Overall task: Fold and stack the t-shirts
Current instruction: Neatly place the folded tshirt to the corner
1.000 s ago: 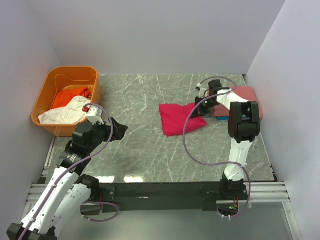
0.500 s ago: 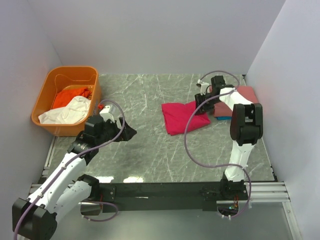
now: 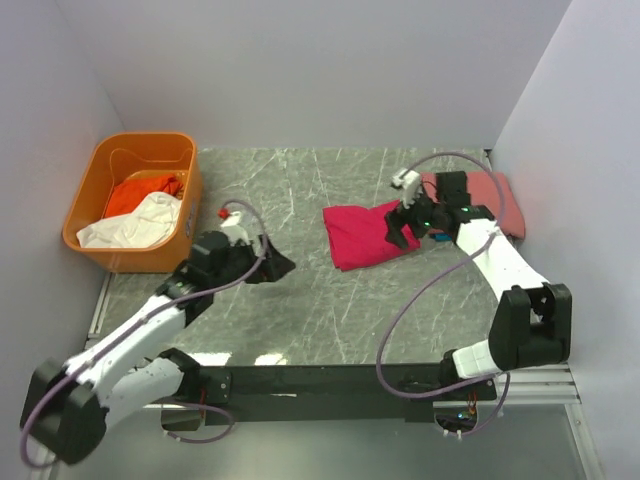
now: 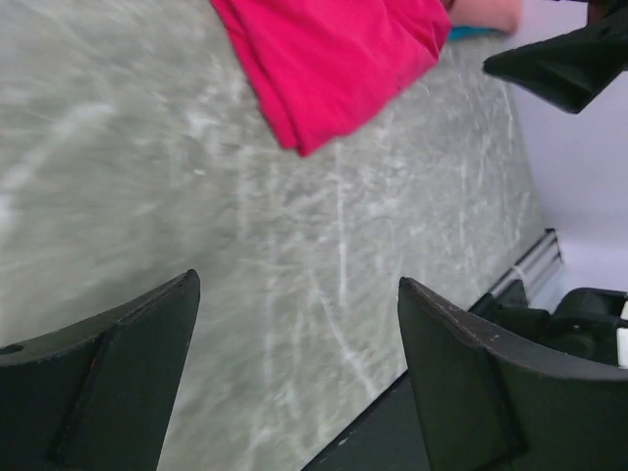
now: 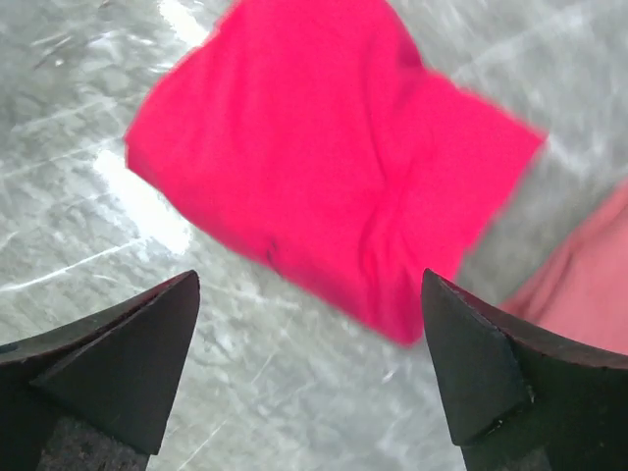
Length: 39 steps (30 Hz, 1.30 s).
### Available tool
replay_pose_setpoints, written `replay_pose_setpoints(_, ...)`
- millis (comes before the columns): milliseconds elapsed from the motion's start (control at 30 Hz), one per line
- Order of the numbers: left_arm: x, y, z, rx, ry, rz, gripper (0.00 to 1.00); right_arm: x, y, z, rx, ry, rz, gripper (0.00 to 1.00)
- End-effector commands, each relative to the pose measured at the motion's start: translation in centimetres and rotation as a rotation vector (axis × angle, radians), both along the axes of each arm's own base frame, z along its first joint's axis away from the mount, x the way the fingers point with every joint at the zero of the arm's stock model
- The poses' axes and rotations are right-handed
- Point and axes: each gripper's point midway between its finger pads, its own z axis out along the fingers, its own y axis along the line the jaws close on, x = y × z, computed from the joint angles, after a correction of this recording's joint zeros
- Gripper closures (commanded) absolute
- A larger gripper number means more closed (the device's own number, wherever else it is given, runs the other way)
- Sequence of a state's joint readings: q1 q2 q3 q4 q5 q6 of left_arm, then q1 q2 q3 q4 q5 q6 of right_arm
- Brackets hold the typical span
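Crimson shirt [image 3: 362, 235] folded, unstacked beside salmon shirt [image 3: 492, 190]; orange shirt [image 3: 140, 193], white shirt [image 3: 128, 226] wait in tub [image 3: 143, 138]. Left gripper [image 3: 276, 265], right gripper [image 3: 400, 226] wide, empty.

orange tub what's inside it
The orange tub holds a crumpled white t-shirt and, farther back, an orange t-shirt. Whatever lies beneath them is covered.

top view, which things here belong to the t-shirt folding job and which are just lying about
Belong to the job:
folded crimson-pink cloth t-shirt
salmon-pink cloth t-shirt
orange cloth t-shirt
white cloth t-shirt

Just lying about:
rigid orange plastic tub
grey marbled table
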<state>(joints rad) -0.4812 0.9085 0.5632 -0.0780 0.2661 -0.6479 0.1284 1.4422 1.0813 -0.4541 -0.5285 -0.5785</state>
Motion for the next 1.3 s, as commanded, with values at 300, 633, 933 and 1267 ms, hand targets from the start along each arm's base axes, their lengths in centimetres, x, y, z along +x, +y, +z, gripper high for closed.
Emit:
replay_pose_setpoints(300, 7.6, -11.6, -6.4, -0.195, 0.306, 0.12, 0.13, -0.6, -3.8, -2.5, 0.337, 0.303, -0.301, 0.25)
replay_pose_setpoints(633, 10.0, -15.8, -12.6, -0.112, 0.507, 0.16, 0.24, -1.0, -5.0, -5.4, 0.494, 0.468, -0.511, 0.19)
replay_pose_setpoints(933, 9.5, -17.3, -15.5, -0.092, 0.568, 0.123, 0.59, -0.9, -5.4, -7.4, 0.556, 0.573, -0.56, 0.18)
replay_pose_setpoints(1267, 7.8, -16.4, -14.8, -0.051, 0.525, 0.012, 0.99, -1.5, -5.9, -6.9, 0.506, 0.548, -0.564, 0.18)
